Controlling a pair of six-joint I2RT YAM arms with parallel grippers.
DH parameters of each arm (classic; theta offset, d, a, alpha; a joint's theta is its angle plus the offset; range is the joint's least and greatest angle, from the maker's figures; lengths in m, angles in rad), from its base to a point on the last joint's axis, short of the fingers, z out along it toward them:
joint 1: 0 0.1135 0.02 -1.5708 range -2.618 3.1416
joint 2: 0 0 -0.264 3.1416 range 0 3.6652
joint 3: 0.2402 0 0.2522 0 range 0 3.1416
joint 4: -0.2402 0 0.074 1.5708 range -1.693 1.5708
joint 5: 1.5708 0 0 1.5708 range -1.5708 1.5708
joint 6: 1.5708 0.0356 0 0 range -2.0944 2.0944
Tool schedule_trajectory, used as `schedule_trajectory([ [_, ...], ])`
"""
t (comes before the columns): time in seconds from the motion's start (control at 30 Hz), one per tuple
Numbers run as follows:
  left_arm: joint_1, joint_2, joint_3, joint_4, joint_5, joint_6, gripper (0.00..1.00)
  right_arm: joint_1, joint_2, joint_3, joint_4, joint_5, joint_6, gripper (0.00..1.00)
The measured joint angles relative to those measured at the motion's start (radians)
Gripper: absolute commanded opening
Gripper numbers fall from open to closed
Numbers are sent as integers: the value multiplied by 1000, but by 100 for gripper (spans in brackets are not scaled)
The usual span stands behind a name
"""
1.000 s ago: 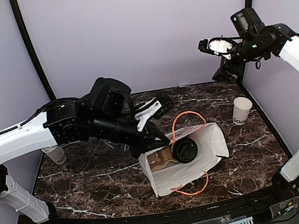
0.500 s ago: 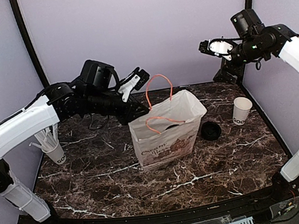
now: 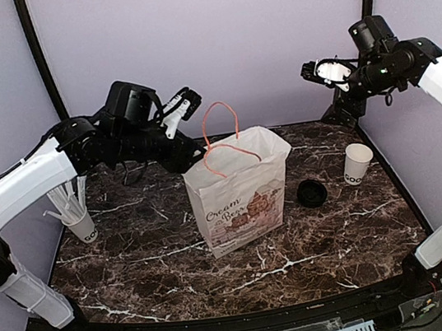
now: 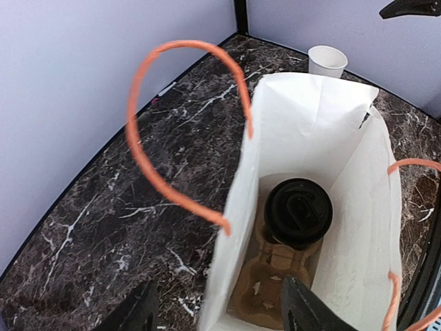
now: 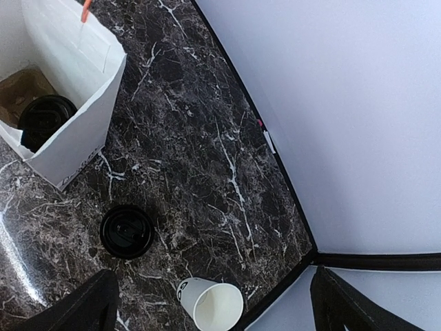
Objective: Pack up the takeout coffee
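Matt white paper, lightly creased and printed in brown, forms the paper bag (image 3: 239, 200) on a glossy bench (image 3: 134, 253) of dark, white-veined marble-look stone. The orange handles (image 4: 132, 124) look smooth (cord or twisted paper, hard to tell). The takeout coffee (image 4: 298, 210) shows a black plastic lid with a dull sheen, in a rough brown cardboard tray (image 4: 272, 272).

Layout on the worktop, bag standing.
Bag (image 3: 240, 192) upright at the middle of the worktop (image 3: 134, 253), mouth up. Inside, a cup tray (image 4: 272, 279) lies on the bottom, with the coffee cup (image 4: 298, 212) upright in one end of it. Loose lid (image 3: 312, 193) flat on the worktop just right of the bag. Open cup (image 3: 358, 163) further right, near the right edge. Cup of straws (image 3: 80, 226) near the left edge, well apart from the bag.
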Motion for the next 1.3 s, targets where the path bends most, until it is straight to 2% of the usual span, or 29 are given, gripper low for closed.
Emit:
schedule_trajectory([
  [0.2,12,-140,-12,-48,-129,-37,71,-94,-26,-28,16,-79,42,99],
  [0.37,24,-250,-52,-94,-216,-138,70,-238,-42,-108,113,-217,178,99],
  [0.47,25,-309,-114,-117,-245,-211,68,-317,-93,-285,250,-301,317,99],
  [0.57,25,-357,-172,-156,-275,-280,66,-334,-148,-463,381,-378,425,99],
  [0.67,26,-390,-203,-206,-313,-333,64,-378,-217,-635,497,-459,481,99],
  [0.77,27,-423,-231,-253,-360,-375,64,-480,-343,-865,684,-529,543,98],
  [0.9,41,-471,-259,-330,-422,-434,64,-509,-459,-1018,746,-614,557,96],
  [1.03,117,-509,-257,-433,-475,-489,63,-508,-480,-1016,822,-683,572,95],
  [1.1,173,-517,-251,-472,-486,-495,60,-508,-474,-1016,839,-702,571,95],
  [1.3,377,-509,-201,-517,-445,-460,55,-508,-443,-1016,848,-728,558,93],
])
